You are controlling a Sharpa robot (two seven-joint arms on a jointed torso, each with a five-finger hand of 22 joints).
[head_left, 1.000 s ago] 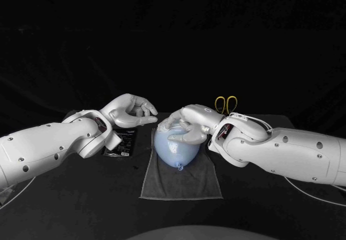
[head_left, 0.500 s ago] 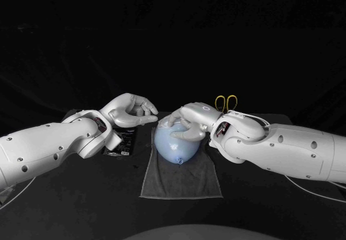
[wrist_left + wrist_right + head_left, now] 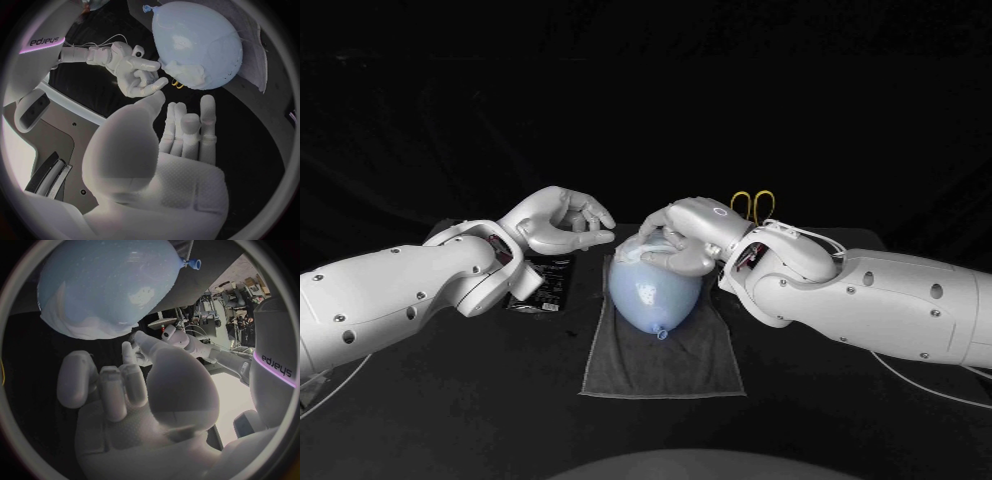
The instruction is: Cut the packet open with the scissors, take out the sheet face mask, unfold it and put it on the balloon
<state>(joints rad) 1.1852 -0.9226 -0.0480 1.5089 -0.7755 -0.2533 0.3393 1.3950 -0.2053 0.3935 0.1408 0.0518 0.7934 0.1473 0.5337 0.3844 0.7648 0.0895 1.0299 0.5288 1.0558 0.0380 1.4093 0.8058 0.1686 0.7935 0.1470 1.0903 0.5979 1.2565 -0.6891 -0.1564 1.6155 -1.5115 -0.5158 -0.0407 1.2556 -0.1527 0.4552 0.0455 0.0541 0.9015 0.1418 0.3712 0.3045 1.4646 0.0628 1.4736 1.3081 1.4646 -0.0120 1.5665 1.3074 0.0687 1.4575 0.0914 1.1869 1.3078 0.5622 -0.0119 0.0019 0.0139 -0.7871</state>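
Smoothing the mask, bunched on balloon's far end, prob wants light strokes: right hand fingers curl beside it, grip unclear; left hand hovers loosely open, empty.

Right hand seemingly touches the mask on the balloon.

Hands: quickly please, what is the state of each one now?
Silver left hand: open, holds nothing.
Silver right hand: at the white sheet face mask on the pale blue balloon; grip cannot be told.
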